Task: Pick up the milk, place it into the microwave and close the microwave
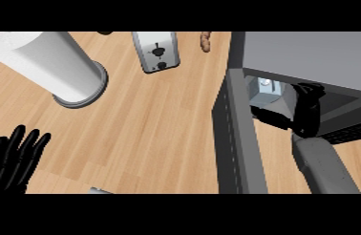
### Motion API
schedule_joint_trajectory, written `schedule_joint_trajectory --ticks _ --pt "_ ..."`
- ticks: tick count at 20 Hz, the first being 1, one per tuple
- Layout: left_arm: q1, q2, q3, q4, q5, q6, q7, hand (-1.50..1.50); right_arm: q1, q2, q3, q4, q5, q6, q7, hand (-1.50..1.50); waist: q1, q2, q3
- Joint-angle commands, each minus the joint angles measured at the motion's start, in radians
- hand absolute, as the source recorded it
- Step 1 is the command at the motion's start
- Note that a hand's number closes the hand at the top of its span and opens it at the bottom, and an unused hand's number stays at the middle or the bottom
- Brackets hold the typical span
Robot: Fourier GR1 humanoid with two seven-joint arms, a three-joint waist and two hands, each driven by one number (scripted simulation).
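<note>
I see the small pale milk carton (pixel 266 86) inside the grey box-shaped microwave (pixel 303 55), its dark hinged door (pixel 236 133) swung open. I read no writing on the carton. Right hand (pixel 307 110) reaches into the cavity just beside the carton; I cannot tell its finger state. Left hand (pixel 21 155) is at the lower left, fingers straight and spread above the light wooden counter (pixel 155 129).

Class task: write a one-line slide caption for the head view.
Right hand reaches into the open microwave beside the milk; left hand is open.
</note>
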Motion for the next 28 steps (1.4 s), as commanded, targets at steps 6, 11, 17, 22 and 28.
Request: schedule_joint_trajectory --ticks 6,11,17,22,28 --pt "-0.033 -0.009 -0.037 0.006 -0.035 0.011 0.017 -1.5 -0.155 0.011 -0.003 0.196 -0.003 0.003 0.237 -1.5 0.021 0.041 0.001" --pt "-0.032 -0.031 -0.067 0.018 -0.058 0.023 0.016 -1.5 -0.166 0.002 -0.005 0.219 -0.004 0.012 0.243 -1.5 0.011 0.038 0.0" --pt "-0.048 -0.037 -0.102 0.002 -0.081 0.026 0.029 -1.5 -0.177 0.007 0.017 0.245 -0.013 0.057 0.257 -1.5 -0.005 0.031 0.002" --pt "-0.067 -0.056 -0.121 0.019 -0.112 0.054 0.046 -1.5 -0.211 0.004 0.02 0.255 -0.037 0.095 0.282 -1.5 -0.039 0.024 0.002" --pt "-0.079 -0.067 -0.147 0.044 -0.137 0.061 0.052 -1.5 -0.211 0.032 0.038 0.285 -0.056 0.122 0.282 -1.5 -0.068 0.021 0.003"
